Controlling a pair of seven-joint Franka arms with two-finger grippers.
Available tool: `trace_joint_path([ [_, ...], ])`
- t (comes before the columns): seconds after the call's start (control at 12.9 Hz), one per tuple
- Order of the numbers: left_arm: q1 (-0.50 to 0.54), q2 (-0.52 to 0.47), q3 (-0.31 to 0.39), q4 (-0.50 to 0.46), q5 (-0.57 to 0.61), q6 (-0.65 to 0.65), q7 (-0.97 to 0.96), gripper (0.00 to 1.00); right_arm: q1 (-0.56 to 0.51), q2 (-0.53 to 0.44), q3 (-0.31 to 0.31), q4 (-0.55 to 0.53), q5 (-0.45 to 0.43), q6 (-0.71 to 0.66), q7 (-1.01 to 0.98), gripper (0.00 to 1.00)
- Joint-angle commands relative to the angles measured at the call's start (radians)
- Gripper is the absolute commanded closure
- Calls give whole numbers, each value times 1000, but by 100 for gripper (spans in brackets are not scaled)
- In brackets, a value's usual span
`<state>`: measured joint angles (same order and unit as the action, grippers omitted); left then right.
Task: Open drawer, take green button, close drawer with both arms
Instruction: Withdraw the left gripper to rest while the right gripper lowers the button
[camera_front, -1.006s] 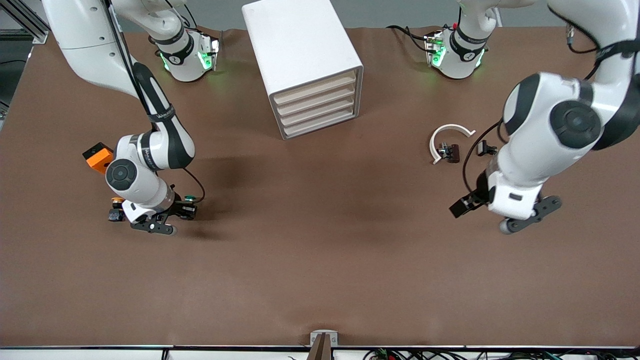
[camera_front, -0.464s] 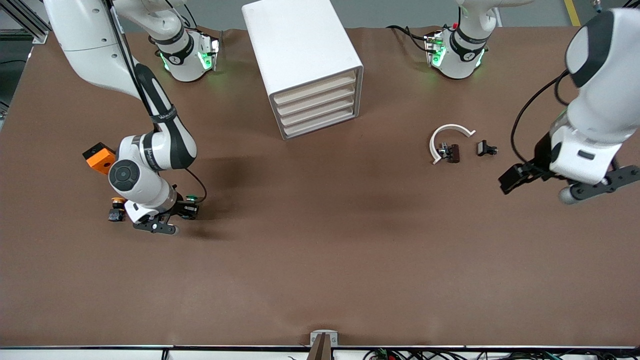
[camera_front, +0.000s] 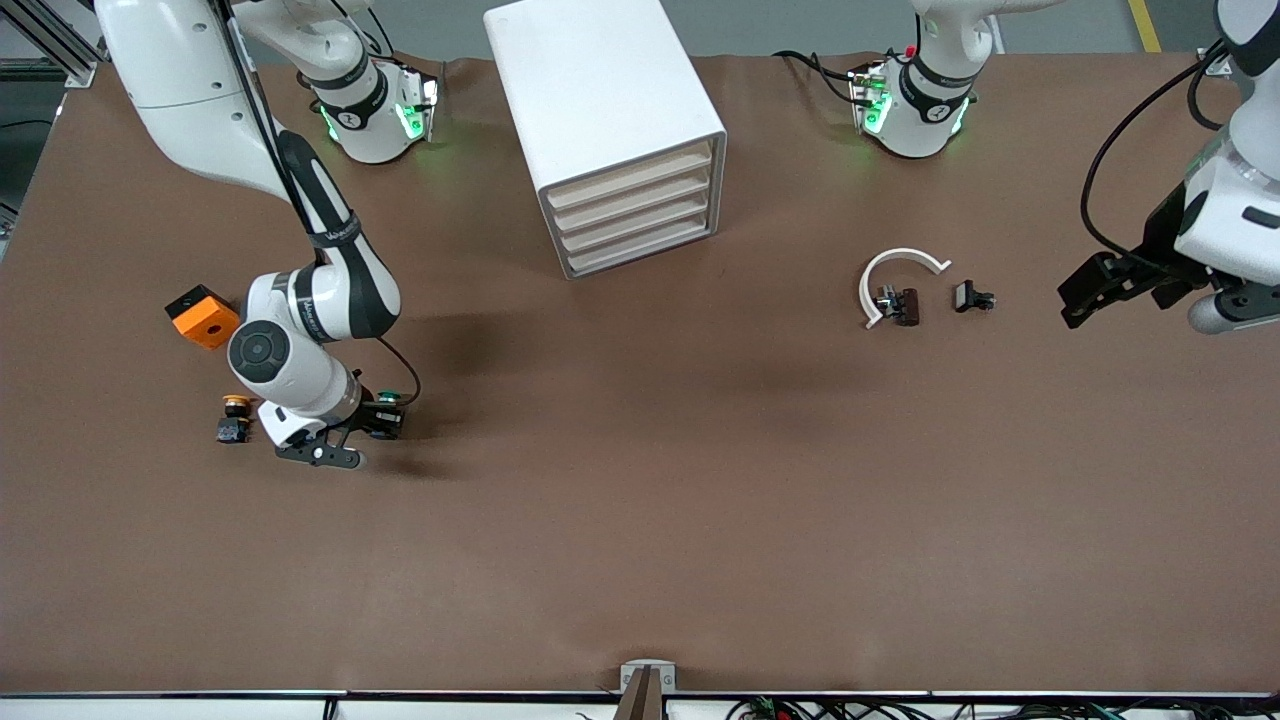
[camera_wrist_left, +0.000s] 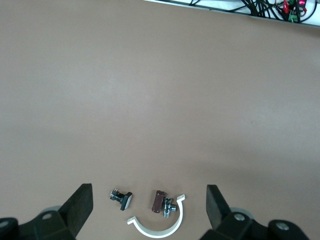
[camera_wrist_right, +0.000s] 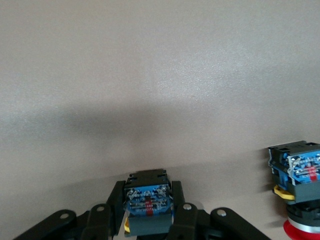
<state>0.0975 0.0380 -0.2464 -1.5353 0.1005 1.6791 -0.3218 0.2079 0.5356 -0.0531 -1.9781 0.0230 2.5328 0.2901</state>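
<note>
**Green button in the right gripper, drawer shut**

Front view: The white cabinet (camera_front: 610, 130) stands between the two arm bases. All four drawers are pushed in, and that goes for the lowest drawer (camera_front: 640, 252) too. The button (camera_front: 388, 405) is not in there. It is low over the brown table (camera_front: 640, 520) toward the right arm's end. The right gripper (camera_front: 370, 420) is pinching its black body, so the green cap sticks out where I can see it. Another button (camera_front: 235, 415) with an orange-red cap sits just beside the gripper, and an orange block (camera_front: 203, 316) is near. The left gripper (camera_front: 1200, 300) is still moving up and away over the left arm's end of the table. I think it is going there to be out of the way.

Left wrist view: The left gripper (camera_wrist_left: 149, 207) has its fingers (camera_wrist_left: 82, 202) spread wide with nothing in them. Far below lie a white curved piece (camera_wrist_left: 160, 227), a small brown part (camera_wrist_left: 161, 202) and a small black part (camera_wrist_left: 121, 196).

Right wrist view: The right gripper (camera_wrist_right: 146, 220) squeezes the button (camera_wrist_right: 146, 192) from both sides. It holds the blocky body because the flat sides are easy to grip. The other button (camera_wrist_right: 295, 172) stands close, not touching. I think the job is nearly done.
</note>
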Motion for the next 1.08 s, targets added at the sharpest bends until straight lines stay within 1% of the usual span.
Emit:
trace_joint_path([
  [0.0,-12,-55,12,-34,-2,-56,72,0,4,9,-1,13,5,4,8,70],
  [0.08,-36,-70,44,-36,-2,-77,96,0,4,9,-1,13,5,3,6,46],
  [0.15,-56,-79,74,-42,-4,-81,136,0,5,9,-1,15,5,4,6,1],
  [0.23,-70,-93,97,-57,-24,-88,177,0,5,9,-1,15,5,4,6,0],
  [0.31,-70,-110,102,-81,-36,-93,196,0,5,9,-1,15,5,4,6,0],
  [0.54,-70,-148,102,-111,-47,-99,202,0,-1,0,-2,22,0,-6,-8,0],
  [0.7,-71,-176,102,-135,-68,-114,205,0,-10,-23,-5,27,-5,-17,-63,0],
  [0.93,-82,-216,137,-170,-94,-116,244,0,-42,-101,-8,51,-5,-153,-118,0],
  [1.01,-82,-219,138,-178,-94,-117,247,0,-50,-127,-8,85,-5,-240,-135,0],
])
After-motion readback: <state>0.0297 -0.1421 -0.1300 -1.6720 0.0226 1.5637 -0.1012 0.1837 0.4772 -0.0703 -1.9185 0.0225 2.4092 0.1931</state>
